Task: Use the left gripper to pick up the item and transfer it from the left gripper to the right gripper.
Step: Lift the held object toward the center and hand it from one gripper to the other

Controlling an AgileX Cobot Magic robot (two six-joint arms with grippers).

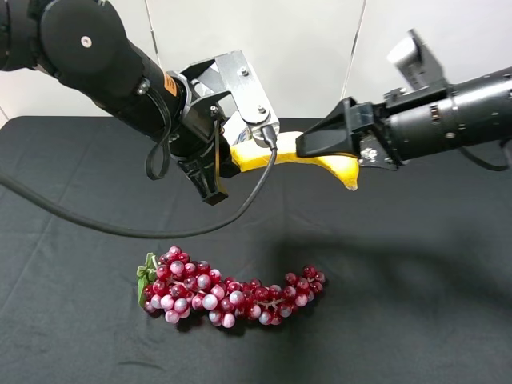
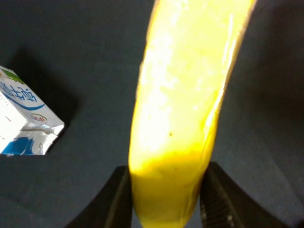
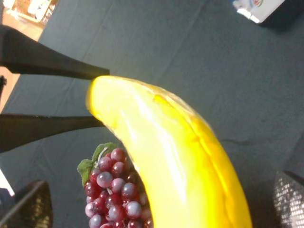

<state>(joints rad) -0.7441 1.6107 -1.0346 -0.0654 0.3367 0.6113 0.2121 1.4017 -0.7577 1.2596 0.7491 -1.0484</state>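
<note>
The yellow banana (image 1: pixel 332 166) hangs in the air above the black table, roughly level. My left gripper (image 1: pixel 224 164) is shut on its left end; the left wrist view shows the banana (image 2: pixel 180 95) pinched between both fingers (image 2: pixel 118 199). My right gripper (image 1: pixel 308 148) reaches in from the right and is open, with one finger on each side of the banana's middle. In the right wrist view the banana (image 3: pixel 161 142) lies between widely spread fingertips (image 3: pixel 28 204) without touching them. The left gripper's fingers (image 3: pixel 52 66) clamp the far end.
A red grape bunch (image 1: pixel 232 292) lies on the black cloth (image 1: pixel 416 280) below the banana, toward the front. A white-and-blue carton (image 2: pixel 23 118) lies on the cloth and shows best in the wrist views (image 3: pixel 259 7). A thick black cable (image 1: pixel 80 220) hangs from the left arm.
</note>
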